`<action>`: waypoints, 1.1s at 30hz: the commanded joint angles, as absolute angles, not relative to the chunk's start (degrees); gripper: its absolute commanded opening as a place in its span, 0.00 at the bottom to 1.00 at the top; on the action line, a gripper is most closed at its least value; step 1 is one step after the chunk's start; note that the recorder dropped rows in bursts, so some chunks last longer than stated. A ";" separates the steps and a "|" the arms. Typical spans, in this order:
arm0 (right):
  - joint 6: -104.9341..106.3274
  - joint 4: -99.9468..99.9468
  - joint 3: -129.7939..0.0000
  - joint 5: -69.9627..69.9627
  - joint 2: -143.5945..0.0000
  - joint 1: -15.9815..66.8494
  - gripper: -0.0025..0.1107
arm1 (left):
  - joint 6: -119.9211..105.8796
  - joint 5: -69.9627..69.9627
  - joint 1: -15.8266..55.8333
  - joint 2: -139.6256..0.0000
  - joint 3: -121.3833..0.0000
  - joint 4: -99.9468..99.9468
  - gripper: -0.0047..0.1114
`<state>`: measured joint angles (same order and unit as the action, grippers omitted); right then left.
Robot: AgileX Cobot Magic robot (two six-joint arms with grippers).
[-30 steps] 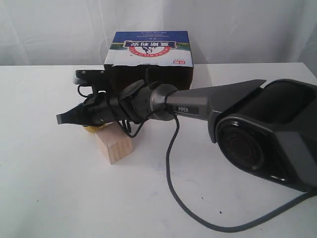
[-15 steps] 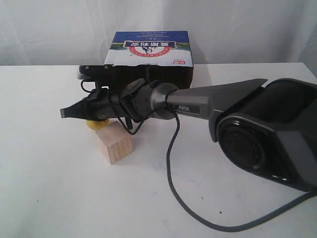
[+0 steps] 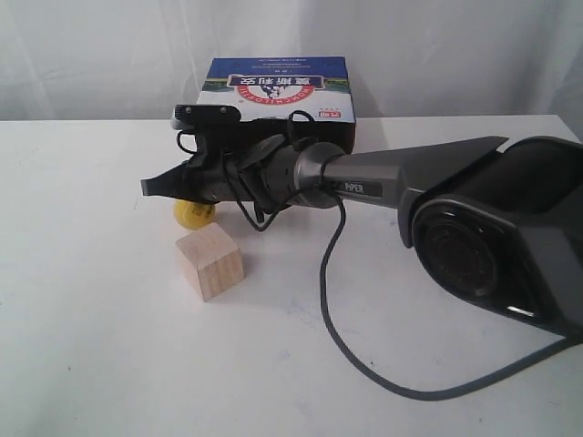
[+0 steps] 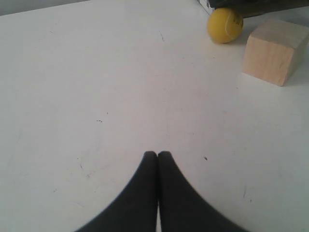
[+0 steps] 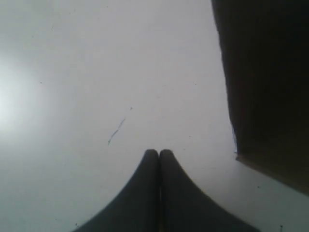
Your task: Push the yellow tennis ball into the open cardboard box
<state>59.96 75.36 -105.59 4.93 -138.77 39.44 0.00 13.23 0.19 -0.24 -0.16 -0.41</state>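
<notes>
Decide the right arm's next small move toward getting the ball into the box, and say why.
Probably lower the shut right gripper beside the yellow tennis ball, on its side away from the open cardboard box. The gripper appears to hang over the ball, which lies near the box's dark opening.

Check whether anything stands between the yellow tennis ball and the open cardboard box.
Nothing visible blocks it. The yellow tennis ball lies in front of the open brown cardboard box; the pale wooden cube sits on the ball's far side from the box. The right gripper above hides part of the gap.
</notes>
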 commanded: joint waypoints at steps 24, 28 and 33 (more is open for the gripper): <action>14.85 0.00 -111.18 32.75 -132.34 42.26 0.02 | 0.00 13.28 0.24 0.00 0.00 -0.81 0.04; 15.01 -5.13 -117.69 38.64 -133.46 42.16 0.02 | 0.00 13.28 0.24 0.00 0.00 -0.81 0.04; 14.67 -1.34 -122.67 29.50 -138.72 42.16 0.02 | 0.00 13.28 0.24 0.00 0.00 -0.81 0.04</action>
